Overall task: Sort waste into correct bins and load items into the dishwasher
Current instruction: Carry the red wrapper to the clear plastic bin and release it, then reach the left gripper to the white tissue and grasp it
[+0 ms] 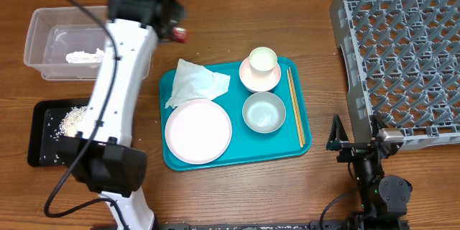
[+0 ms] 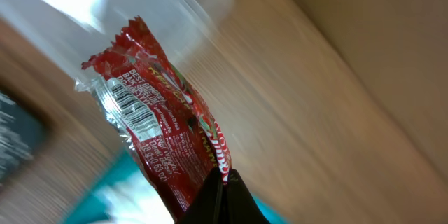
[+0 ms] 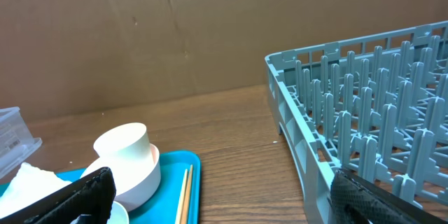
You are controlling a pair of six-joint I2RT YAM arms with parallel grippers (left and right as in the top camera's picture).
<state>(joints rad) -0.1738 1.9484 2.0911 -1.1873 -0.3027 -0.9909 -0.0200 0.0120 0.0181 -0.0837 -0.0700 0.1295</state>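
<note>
Step in hand: waste sorting, wrapper to bin.

Left tool: clamped on the red-and-white snack wrapper, pinching it by one end. The rest of the wrapper hangs free, barcode side towards the wrist camera. In the overhead view it sits at 3 o'clock of the clear tub, just beside the tub's right wall and not over the opening. We cannot tell its height above the surface.

Right tool: jaws spread wide and holding nothing, parked at 5 o'clock of the surface, near the lower edge of the dish rack.

Other positions:
- Black tray at 8 o'clock, with rice grains in it.
- White piece in the tub, identity unclear.
- Teal tray at centre carries the napkin, plate, cup on its saucer, bowl and chopsticks. Nothing is in the rack yet.

Judgement: about a third of the way through, since the napkin and all the dishes remain.

Next move: carry the wrapper towards 9 o'clock until it is over the tub's interior and clear of the rim, then release. The dangling end could catch the wall, so we would keep it high on the way in.
</note>
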